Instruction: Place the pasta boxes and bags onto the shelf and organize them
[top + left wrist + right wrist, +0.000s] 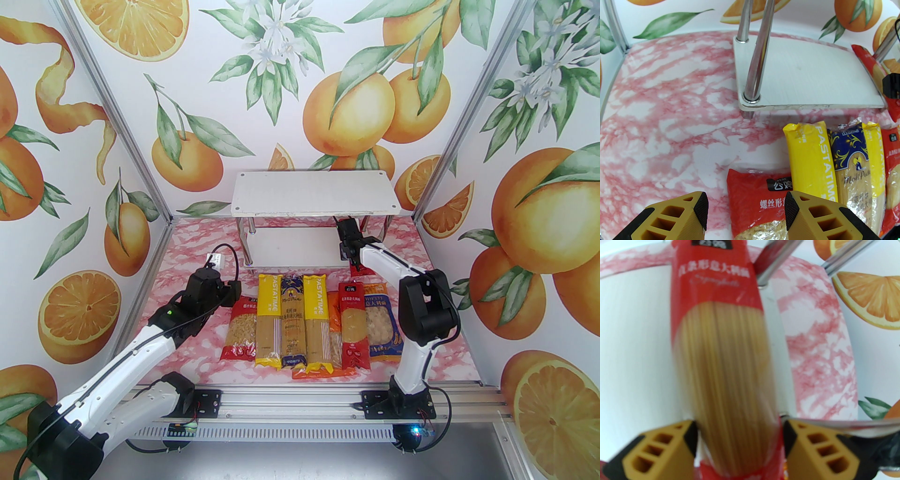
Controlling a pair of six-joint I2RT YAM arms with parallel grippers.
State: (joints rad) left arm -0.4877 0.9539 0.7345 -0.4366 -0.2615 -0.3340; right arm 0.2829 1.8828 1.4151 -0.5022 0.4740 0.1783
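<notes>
- The right gripper [738, 427] was pinched on the held red spaghetti pack [721, 357], one yellow ribbed finger [658, 451] against each long side.
- That pack lay along the right part of the shelf's lower board [635, 345]. Its long axis ran front to back and its printed red end pointed away from the fingers, toward the back legs.
- The right wrist view gave the detail: pale straight strands behind clear film, white script on glossy red, all slightly blurred.
- The left wrist view gave the same pack [867, 61] from the side, set at the lower board's [806, 70] right edge beside a slanted chrome leg [757, 58].
- From above, the right gripper [349, 243] reached under the shelf's matte white top board [314, 192], which had rounded corners.
- The left gripper [745, 199] was spread wide and held nothing, hovering at the far end of the red bag [752, 204] of short spiral pasta.
- The top view gave the row on the pink marbled tabletop [183, 262], every pack lengthwise front to back. From left to right:
  - red bag [241, 330]
  - left yellow PASTATIME pack [268, 318]
  - dark blue pack [293, 323]
  - right yellow PASTATIME pack [316, 323]
  - orange bag [333, 337], partly under its neighbours
  - second red spaghetti pack [351, 323]
  - blue bag [383, 328]
</notes>
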